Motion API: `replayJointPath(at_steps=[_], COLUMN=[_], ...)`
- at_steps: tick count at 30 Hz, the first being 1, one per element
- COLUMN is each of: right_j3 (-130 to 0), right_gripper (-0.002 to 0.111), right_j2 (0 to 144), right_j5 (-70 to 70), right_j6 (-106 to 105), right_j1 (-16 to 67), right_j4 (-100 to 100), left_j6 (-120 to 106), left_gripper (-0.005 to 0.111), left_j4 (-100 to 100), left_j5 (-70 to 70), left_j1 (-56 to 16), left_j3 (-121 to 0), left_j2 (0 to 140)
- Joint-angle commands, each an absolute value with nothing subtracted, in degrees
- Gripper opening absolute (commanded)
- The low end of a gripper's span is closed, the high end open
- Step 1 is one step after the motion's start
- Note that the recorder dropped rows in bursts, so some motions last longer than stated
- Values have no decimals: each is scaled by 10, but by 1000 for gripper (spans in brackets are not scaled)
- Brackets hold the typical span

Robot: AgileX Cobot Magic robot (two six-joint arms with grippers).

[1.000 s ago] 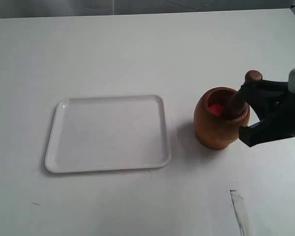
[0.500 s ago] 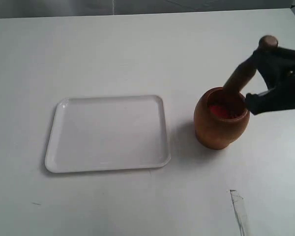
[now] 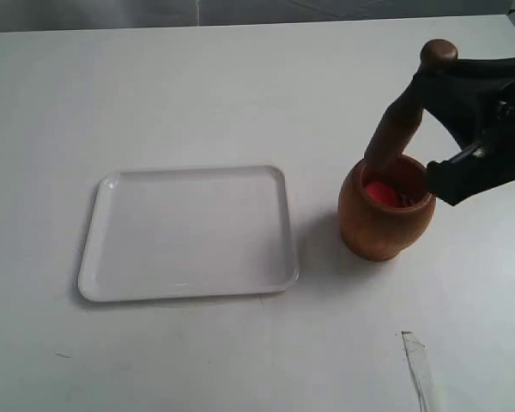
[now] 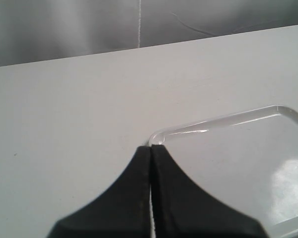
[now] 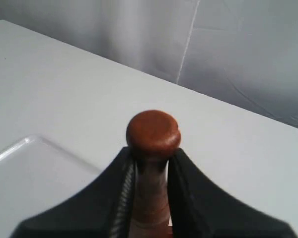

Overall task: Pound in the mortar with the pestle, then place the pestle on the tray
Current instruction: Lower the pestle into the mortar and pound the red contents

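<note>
White table [image 3: 197, 94]: empty tray on the left, pestle dipping into the mortar on the right.

The left gripper [image 4: 150, 163] is pressed closed on nothing near a corner of the flat white rectangular plastic tray [image 3: 187, 295]. The barrel-shaped brown wooden mortar [image 3: 382, 227] stands well right of the tray. The reddish-brown wooden pestle [image 3: 399, 124] leans in its mouth, and the right gripper [image 5: 150, 188] clamps it under the knob.

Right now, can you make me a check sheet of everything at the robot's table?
Surface: white table, one small dark mark.
Job's things: mortar upright, red bit inside; pestle tilted, thick end at its mouth; tray empty.
Clutter: clear strip, perhaps tape.
Grippers: right gripper shut on pestle under its knob; left gripper shut, holding nothing, by a tray corner.
Cables: nothing seen.
Surroundings: grey backdrop.
</note>
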State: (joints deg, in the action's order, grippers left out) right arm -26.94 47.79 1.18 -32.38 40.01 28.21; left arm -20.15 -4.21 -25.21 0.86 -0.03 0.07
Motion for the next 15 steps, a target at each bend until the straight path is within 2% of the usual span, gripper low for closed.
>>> replayJointPath(at_steps=[1, 8, 12, 15], right_j3=[-237, -163, -157, -164], right_gripper=[0, 0, 0, 0], right_j2=[485, 550, 614, 607], right_j5=[-19, -116, -164, -193], right_j6=[-328, -328, -327, -327], right_j1=[398, 398, 398, 398], right_j4=[284, 325, 325, 325], left_j6=[-197, -197, -197, -197], left_gripper=[0, 0, 0, 0], left_j4=[-38, -38, -38, -38], left_j5=[-250, -250, -250, -250], left_j1=[4, 4, 4, 4], left_j3=[0, 0, 0, 0], left_j2=[0, 0, 0, 0])
